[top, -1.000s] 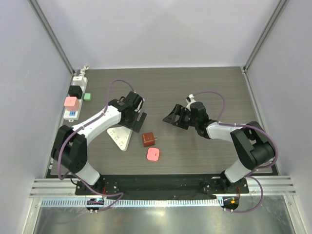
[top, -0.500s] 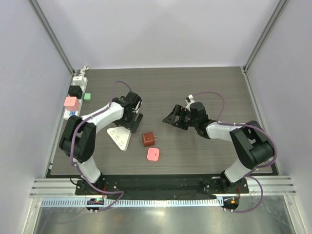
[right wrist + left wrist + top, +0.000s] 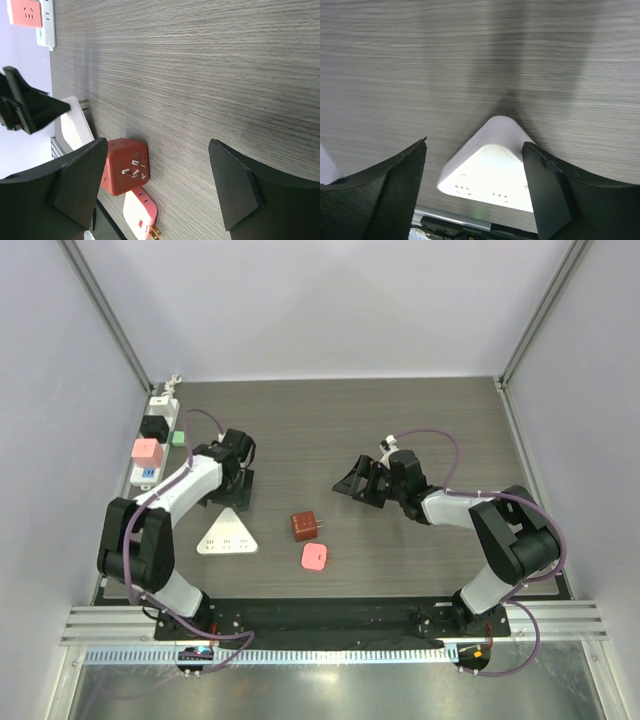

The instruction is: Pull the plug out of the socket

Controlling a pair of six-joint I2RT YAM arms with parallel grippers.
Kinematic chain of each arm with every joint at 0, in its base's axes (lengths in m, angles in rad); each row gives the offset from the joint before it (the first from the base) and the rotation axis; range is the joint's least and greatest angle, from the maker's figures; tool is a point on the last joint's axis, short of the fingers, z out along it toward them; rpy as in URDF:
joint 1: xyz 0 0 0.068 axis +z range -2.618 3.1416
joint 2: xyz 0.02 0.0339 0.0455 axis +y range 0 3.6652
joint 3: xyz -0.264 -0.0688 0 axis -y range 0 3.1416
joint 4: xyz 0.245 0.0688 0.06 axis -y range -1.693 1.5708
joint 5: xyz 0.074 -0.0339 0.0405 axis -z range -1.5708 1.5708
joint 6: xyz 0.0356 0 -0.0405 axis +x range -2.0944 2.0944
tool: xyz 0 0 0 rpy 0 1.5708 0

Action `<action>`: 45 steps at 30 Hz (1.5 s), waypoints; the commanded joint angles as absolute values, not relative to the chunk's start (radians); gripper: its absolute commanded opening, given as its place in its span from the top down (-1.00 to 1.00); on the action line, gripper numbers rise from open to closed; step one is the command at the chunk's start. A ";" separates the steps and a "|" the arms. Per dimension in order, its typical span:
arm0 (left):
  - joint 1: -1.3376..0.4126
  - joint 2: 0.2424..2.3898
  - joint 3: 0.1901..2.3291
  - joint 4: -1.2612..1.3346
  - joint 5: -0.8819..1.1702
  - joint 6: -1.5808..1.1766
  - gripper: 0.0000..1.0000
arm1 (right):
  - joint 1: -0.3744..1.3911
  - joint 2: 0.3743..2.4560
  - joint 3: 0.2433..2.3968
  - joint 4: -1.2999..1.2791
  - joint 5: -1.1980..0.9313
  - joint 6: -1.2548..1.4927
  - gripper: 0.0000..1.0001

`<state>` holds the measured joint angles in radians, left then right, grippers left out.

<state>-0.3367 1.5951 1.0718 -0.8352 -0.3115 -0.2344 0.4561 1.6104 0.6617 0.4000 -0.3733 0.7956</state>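
On the table (image 3: 420, 430), the socket (image 3: 163, 405) lies left of the gaping left gripper (image 3: 474, 150) and right gripper (image 3: 157, 144).

Matt grey woodgrain surface (image 3: 420, 410), pretty smooth looking. Glossy white plastic on the triangular adapter (image 3: 492, 175). Duller red plastic cube (image 3: 125, 172), plain smooth white plastic socket (image 3: 162, 404).

A dark grey wood-grain table (image 3: 420, 410) sits inside pale, evenly lit wall panels (image 3: 330, 300), framed by slanting aluminium posts (image 3: 108, 320). A ribbed aluminium rail (image 3: 560, 620) edges its near side.
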 commanded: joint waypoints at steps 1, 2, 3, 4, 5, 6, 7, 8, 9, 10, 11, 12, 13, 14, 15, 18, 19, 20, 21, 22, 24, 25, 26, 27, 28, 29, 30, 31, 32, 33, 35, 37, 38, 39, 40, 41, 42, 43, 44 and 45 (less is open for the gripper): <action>-0.316 1.499 1.074 -0.862 -0.416 -0.277 -0.60 | 0.453 1.605 0.664 0.459 -0.387 0.801 -0.75; -0.319 1.474 1.089 -0.865 -0.423 -0.294 -0.70 | 0.453 1.605 0.664 0.459 -0.387 0.801 -0.75; -0.321 1.454 1.097 -0.879 -0.423 -0.320 -0.76 | 0.453 1.605 0.664 0.459 -0.387 0.802 -0.75; -0.324 1.416 1.109 -0.890 -0.423 -0.377 -0.81 | 0.453 1.605 0.664 0.459 -0.385 0.801 -0.75; -0.331 1.402 1.141 -0.906 -0.423 -0.423 -0.84 | 0.453 1.608 0.664 0.459 -0.387 0.801 -0.75; -0.334 1.393 1.156 -0.948 -0.395 -0.464 -0.82 | 0.451 1.609 0.664 0.459 -0.388 0.802 -0.75; -0.340 1.384 1.173 -0.965 -0.370 -0.554 -0.80 | 0.453 1.612 0.666 0.460 -0.390 0.802 -0.75; -0.354 1.384 1.184 -0.976 -0.333 -0.587 -0.76 | 0.453 1.612 0.666 0.463 -0.391 0.804 -0.76; -0.366 1.385 1.198 -0.983 -0.301 -0.618 -0.75 | 0.451 1.612 0.666 0.463 -0.394 0.804 -0.75; -0.383 1.385 1.200 -0.988 -0.264 -0.688 -0.74 | 0.453 1.612 0.666 0.463 -0.393 0.804 -0.75; -0.431 1.384 1.200 -0.980 -0.256 -0.713 -0.72 | 0.453 1.614 0.666 0.463 -0.391 0.807 -0.75; -0.460 1.382 1.187 -0.954 -0.256 -0.751 -0.72 | 0.453 1.615 0.666 0.462 -0.393 0.804 -0.75; -0.484 1.379 1.180 -0.940 -0.249 -0.784 -0.70 | 0.453 1.614 0.666 0.463 -0.390 0.802 -0.75; -0.511 1.384 1.167 -0.928 -0.244 -0.880 -0.64 | 0.453 1.615 0.666 0.462 -0.390 0.802 -0.76; -0.514 1.390 1.158 -0.933 -0.244 -0.944 -0.64 | 0.453 1.617 0.666 0.462 -0.390 0.804 -0.75; -0.515 1.445 1.147 -1.006 -0.249 -1.152 -0.61 | 0.453 1.618 0.667 0.460 -0.390 0.804 -0.75; -0.518 1.456 1.144 -1.017 -0.253 -1.188 -0.60 | 0.453 1.620 0.667 0.460 -0.390 0.804 -0.75; -0.526 1.466 1.140 -1.023 -0.282 -1.218 -0.49 | 0.451 1.621 0.667 0.460 -0.393 0.804 -0.75; -0.531 1.485 1.135 -1.043 -0.302 -1.288 -0.45 | 0.453 1.620 0.667 0.462 -0.393 0.804 -0.75; -0.535 1.491 1.129 -1.046 -0.320 -1.313 -0.40 | 0.453 1.620 0.667 0.460 -0.393 0.807 -0.75; -0.540 1.511 1.102 -1.004 -0.321 -1.360 -0.30 | 0.453 1.620 0.667 0.462 -0.394 0.805 -0.75; -0.540 1.520 1.091 -0.985 -0.315 -1.368 -0.25 | 0.453 1.621 0.667 0.462 -0.396 0.805 -0.75; -0.540 1.531 1.079 -0.971 -0.307 -1.380 -0.15 | 0.453 1.621 0.669 0.460 -0.396 0.807 -0.75; -0.541 1.543 1.078 -0.966 -0.293 -1.390 -0.14 | 0.453 1.621 0.667 0.462 -0.396 0.805 -0.75; -0.541 1.569 1.080 -0.971 -0.290 -1.408 -0.14 | 0.453 1.623 0.667 0.463 -0.394 0.804 -0.75; -0.541 1.581 1.083 -0.985 -0.293 -1.422 -0.14 | 0.453 1.624 0.669 0.462 -0.394 0.804 -0.75; -0.540 1.591 1.086 -1.011 -0.305 -1.433 -0.13 | 0.453 1.628 0.670 0.462 -0.394 0.804 -0.75; -0.540 1.597 1.086 -1.025 -0.317 -1.452 -0.13 | 0.451 1.629 0.670 0.462 -0.396 0.804 -0.75; -0.538 1.595 1.083 -1.043 -0.333 -1.468 -0.13 | 0.453 1.631 0.670 0.460 -0.396 0.805 -0.75; -0.537 1.594 1.075 -1.080 -0.350 -1.483 -0.13 | 0.451 1.631 0.672 0.462 -0.397 0.804 -0.75; -0.513 1.582 1.062 -1.103 -0.368 -1.491 -0.14 | 0.453 1.629 0.670 0.462 -0.397 0.804 -0.75; -0.479 1.575 1.036 -1.123 -0.356 -1.485 -0.14 | 0.453 1.631 0.672 0.462 -0.399 0.807 -0.75; -0.469 1.568 1.028 -1.130 -0.354 -1.479 -0.14 | 0.453 1.632 0.672 0.463 -0.400 0.808 -0.75; -0.462 1.563 1.020 -1.131 -0.354 -1.473 -0.14 | 0.453 1.631 0.670 0.462 -0.402 0.810 -0.74; -0.445 1.556 1.005 -1.126 -0.357 -1.453 -0.15 | 0.453 1.631 0.670 0.463 -0.402 0.810 -0.75; -0.431 1.552 0.997 -1.130 -0.362 -1.447 -0.15 | 0.453 1.632 0.670 0.463 -0.402 0.810 -0.75; -0.417 1.546 0.989 -1.132 -0.364 -1.439 -0.15 | 0.453 1.632 0.670 0.466 -0.402 0.810 -0.75; -0.382 1.542 0.976 -1.126 -0.362 -1.427 -0.18 | 0.453 1.631 0.670 0.466 -0.403 0.810 -0.75; -0.364 1.537 0.968 -1.115 -0.359 -1.413 -0.18 | 0.453 1.631 0.670 0.466 -0.403 0.810 -0.75; -0.345 1.526 0.962 -1.112 -0.357 -1.387 -0.18 | 0.453 1.632 0.670 0.466 -0.403 0.811 -0.75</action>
<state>-0.3962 1.5719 0.9783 -1.0908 -0.3119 -1.4178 0.4561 1.6302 0.6617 0.4183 -0.3954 0.8104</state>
